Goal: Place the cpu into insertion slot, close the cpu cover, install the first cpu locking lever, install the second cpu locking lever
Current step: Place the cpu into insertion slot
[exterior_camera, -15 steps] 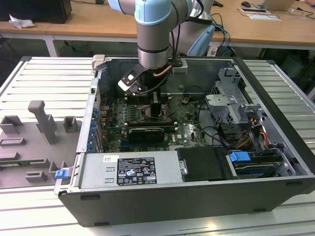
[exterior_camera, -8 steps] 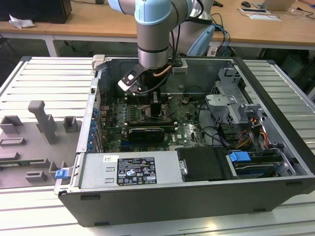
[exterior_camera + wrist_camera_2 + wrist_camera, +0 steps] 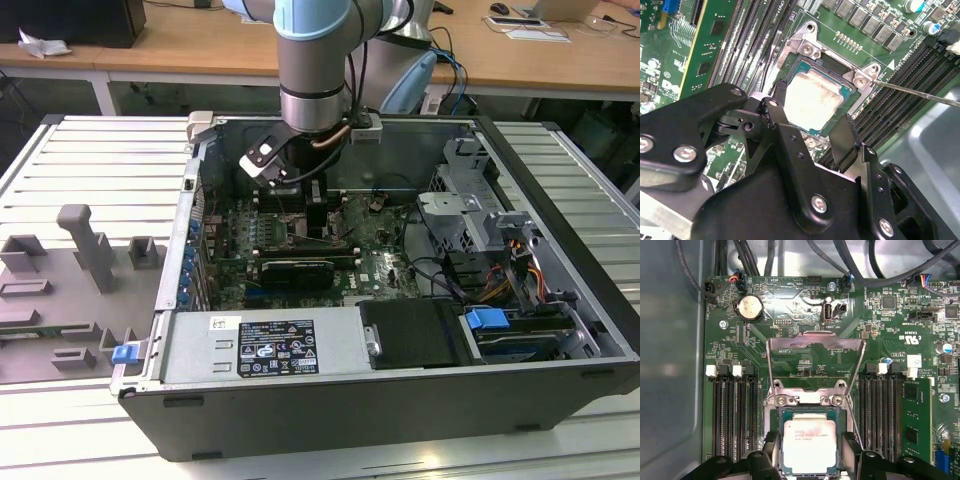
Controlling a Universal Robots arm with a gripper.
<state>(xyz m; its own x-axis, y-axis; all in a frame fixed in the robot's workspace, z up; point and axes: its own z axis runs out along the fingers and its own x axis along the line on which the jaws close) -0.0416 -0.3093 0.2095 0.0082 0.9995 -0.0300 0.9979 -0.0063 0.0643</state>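
An open dark grey computer case (image 3: 400, 410) lay on its side on the pale slatted metal table (image 3: 100, 160). The grey-and-blue robot arm (image 3: 315, 60) reached straight down into it, toward the case's far edge in the exterior view.

On the green motherboard (image 3: 790, 300), the cpu (image 3: 810, 442), a small flat square chip with a pale silver-grey metal top, lay in the insertion slot (image 3: 810, 410), a square socket with a dark surround and silver rim. The slot sat between two banks of long black memory slots (image 3: 735, 420).

The black hand (image 3: 810, 447) stood directly over the chip. Its fingers (image 3: 781, 131) were spread wide, one beside each of two opposite chip edges. No squeeze on the chip could be made out, so the hand was judged to be holding nothing. Such a straddle would keep the chip level over the slot.

The cpu lay flat, metal top upward. Being square, it had no long axis, and its sides ran parallel to the slot's rim and the memory slots.

The cpu cover (image 3: 815, 341), a thin silver-grey metal frame with a large window, stood raised on its hinge at one slot edge, tilted away from the hand. This left the slot clear from above.

A thin bright steel rod (image 3: 920, 93), judged a locking lever, ran out from one slot corner and was not yet seen hooked down.
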